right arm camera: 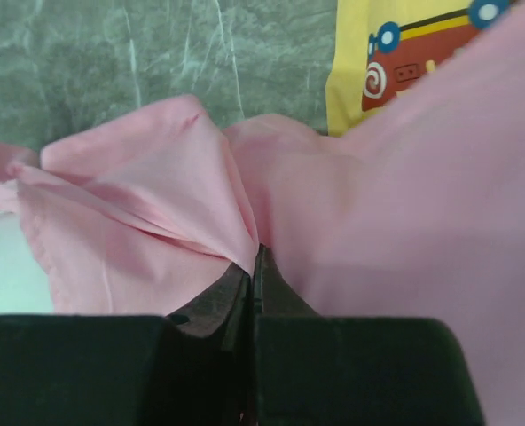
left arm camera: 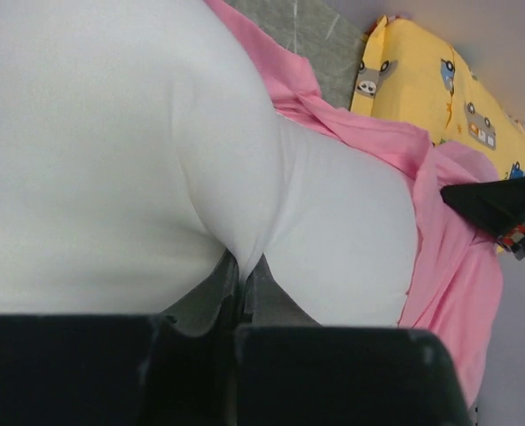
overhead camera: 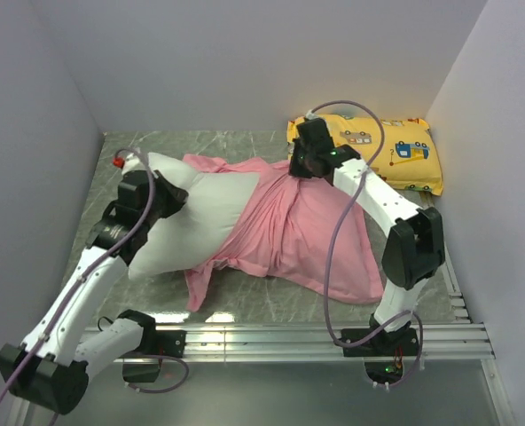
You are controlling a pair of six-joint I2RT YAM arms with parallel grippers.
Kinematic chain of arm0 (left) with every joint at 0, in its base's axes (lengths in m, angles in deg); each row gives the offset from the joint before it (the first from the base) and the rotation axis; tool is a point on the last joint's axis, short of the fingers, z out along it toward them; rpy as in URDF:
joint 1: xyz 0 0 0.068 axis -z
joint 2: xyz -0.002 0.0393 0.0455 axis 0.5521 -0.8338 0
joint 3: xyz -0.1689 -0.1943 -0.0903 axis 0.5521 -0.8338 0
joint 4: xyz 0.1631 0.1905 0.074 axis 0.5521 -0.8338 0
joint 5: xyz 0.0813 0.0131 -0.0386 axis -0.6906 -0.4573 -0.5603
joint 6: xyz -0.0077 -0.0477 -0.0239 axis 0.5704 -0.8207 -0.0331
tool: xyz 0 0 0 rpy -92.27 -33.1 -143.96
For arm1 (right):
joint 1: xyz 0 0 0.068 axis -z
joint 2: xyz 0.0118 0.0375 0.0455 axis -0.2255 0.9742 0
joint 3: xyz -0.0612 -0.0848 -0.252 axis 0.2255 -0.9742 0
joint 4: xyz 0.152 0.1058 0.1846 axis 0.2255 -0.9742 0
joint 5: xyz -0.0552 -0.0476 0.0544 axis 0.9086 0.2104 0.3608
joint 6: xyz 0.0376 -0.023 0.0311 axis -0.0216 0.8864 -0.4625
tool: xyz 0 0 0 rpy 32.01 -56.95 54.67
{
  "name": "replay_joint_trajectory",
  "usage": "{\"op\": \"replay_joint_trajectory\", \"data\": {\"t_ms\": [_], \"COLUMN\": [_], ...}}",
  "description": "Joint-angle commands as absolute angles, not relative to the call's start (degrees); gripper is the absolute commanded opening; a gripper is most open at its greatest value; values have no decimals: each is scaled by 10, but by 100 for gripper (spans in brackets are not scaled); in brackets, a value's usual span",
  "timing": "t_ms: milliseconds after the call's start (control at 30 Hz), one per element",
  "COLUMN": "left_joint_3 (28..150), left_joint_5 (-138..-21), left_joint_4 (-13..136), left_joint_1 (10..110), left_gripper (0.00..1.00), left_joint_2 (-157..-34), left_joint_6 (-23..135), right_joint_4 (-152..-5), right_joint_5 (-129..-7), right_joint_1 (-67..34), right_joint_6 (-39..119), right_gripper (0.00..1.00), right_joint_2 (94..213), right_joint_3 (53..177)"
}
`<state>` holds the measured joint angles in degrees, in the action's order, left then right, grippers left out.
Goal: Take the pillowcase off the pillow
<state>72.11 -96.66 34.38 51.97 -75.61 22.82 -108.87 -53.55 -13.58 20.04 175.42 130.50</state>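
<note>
So that the two can be tugged apart, looks like the pillow (overhead camera: 200, 226) is pinched by the closed left claw (left arm camera: 245, 266) at 9 o'clock, while the pillowcase (overhead camera: 307, 235), half off toward 3 o'clock, is clamped in the right claw (right arm camera: 255, 257).

The right gripper (right arm camera: 255, 266) pinches a bunched fold of the pink pillowcase (right arm camera: 156, 204) between closed fingers. A sliver of the white pillow (right arm camera: 3, 262) shows at left. Behind lie the grey marble table (right arm camera: 112, 53) and a yellow cushion (right arm camera: 378, 67).

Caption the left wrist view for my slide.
Left jaws pinch the white pillow, its far end inside the pink pillowcase; a yellow printed pillow lies beyond.
</note>
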Motion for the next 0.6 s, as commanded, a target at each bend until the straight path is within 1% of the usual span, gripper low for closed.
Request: {"op": "replay_joint_trajectory", "data": {"t_ms": [0,100,233,300,333,367,400,433,533,567], "left_joint_3": [748,714,662,645,635,632,628,623,620,618], "left_joint_5": [-1072,-1016,-964,-945,-939,-934,-933,-934,-945,-948], "left_joint_4": [267,283,337,367,375,389,394,397,402,402], "left_joint_1": [422,357,340,340,340,340,340,340,340,340], "left_gripper": [0,0,0,0,0,0,0,0,0,0], "left_joint_2": [-669,-665,-709,-741,-750,-756,-767,-770,-777,-777], "left_joint_6": [274,280,263,248,238,235,232,230,229,228], "right_joint_4": [-1110,-1098,-1070,-1067,-1070,-1073,-1076,-1078,-1081,-1087], "right_joint_5": [-401,-419,-464,-449,-444,-436,-423,-414,-387,-380], "right_joint_1": [-24,0,-17,-56,-71,-81,-105,-117,-163,-175], "right_joint_6": [218,213,211,223,234,237,240,246,252,252], "right_gripper": [0,0,0,16,27,49,56,68,81,81], "right_joint_2": [1711,1695,1670,1653,1648,1633,1624,1613,1562,1540], "right_joint_3": [1280,1264,1236,1226,1225,1225,1226,1224,1217,1215]}}
